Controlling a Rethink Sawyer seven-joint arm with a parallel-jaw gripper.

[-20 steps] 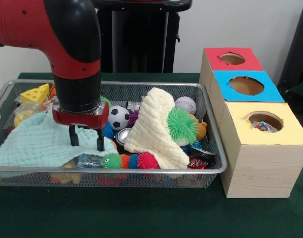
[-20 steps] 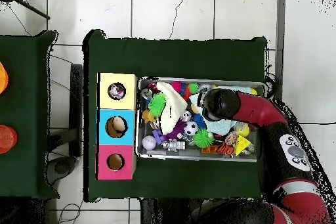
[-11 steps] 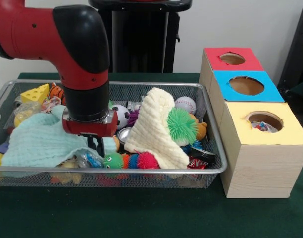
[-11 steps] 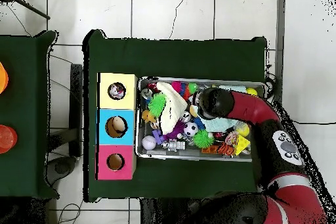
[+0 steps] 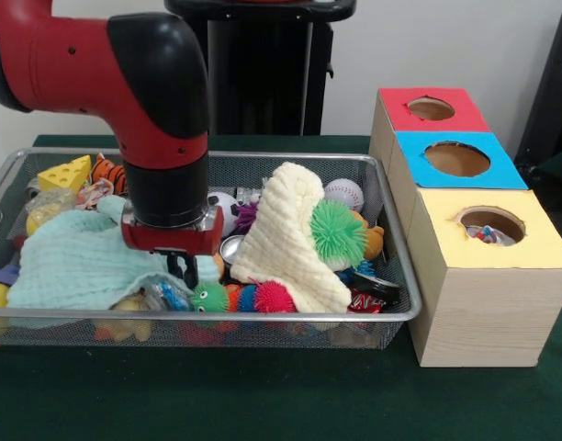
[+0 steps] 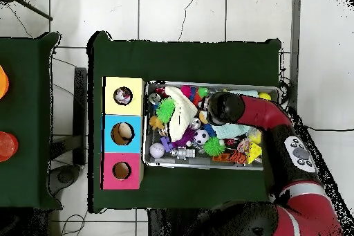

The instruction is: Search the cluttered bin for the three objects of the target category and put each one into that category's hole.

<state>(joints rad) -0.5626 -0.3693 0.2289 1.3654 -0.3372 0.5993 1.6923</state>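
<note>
Jaws: closing; gripper (image 5: 182, 269) sits low in bin (image 5: 263, 158), at mint cloth (image 5: 74, 266) edge.

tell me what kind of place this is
Probably a robotics lab, set up for sorting trials: a robot arm over a wire bin of toys, a box with three holes, tiled floor.
</note>
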